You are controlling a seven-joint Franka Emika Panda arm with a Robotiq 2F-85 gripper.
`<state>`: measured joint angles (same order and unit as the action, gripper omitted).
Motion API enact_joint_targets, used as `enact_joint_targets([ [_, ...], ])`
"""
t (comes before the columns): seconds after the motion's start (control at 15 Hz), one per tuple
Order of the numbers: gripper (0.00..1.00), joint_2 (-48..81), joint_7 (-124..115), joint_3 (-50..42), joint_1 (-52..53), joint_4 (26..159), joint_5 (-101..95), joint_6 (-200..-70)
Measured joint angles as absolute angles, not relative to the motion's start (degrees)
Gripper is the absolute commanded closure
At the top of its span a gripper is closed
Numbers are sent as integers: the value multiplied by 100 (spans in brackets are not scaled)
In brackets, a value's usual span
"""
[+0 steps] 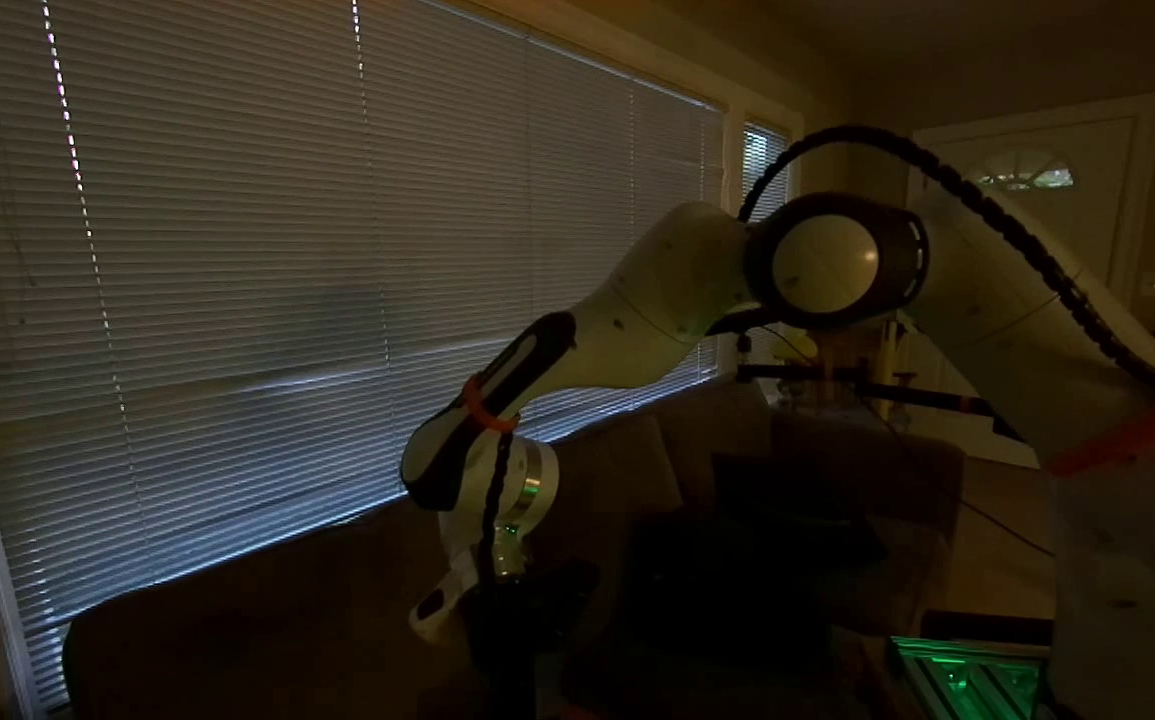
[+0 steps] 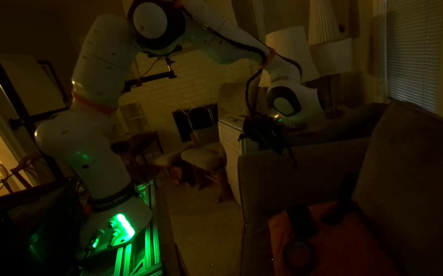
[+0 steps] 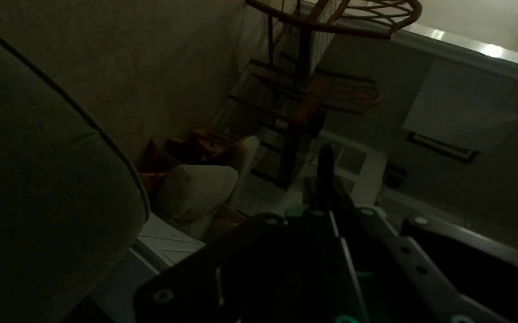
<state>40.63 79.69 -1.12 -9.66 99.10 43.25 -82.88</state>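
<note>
The gripper [image 3: 326, 163] is nearly closed, holding something thin; the sofa [image 3: 52, 179], wrist view left, is judged heavy, soft, best pinched at its seam [image 3: 63, 95].

Arched arm [image 1: 659, 290], 2 fingers [image 3: 326, 168] nearly together

Dim living room of a home.
Shows, in an exterior view, a sofa [image 2: 328, 168] at right, shaded lamps [image 2: 334, 57] at upper right and a pale brick wall [image 2: 194, 73] near upper centre; in an exterior view, wide window blinds [image 1: 287, 250] at left and, at upper right, a door [image 1: 1087, 225] bearing a fan-shaped pane [image 1: 1037, 176].
</note>
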Motion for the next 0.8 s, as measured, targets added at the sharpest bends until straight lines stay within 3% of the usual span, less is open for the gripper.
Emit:
enact_joint_targets([
  [0.8,99,4766,7826,125,-1112,9075,4477,-8055],
])
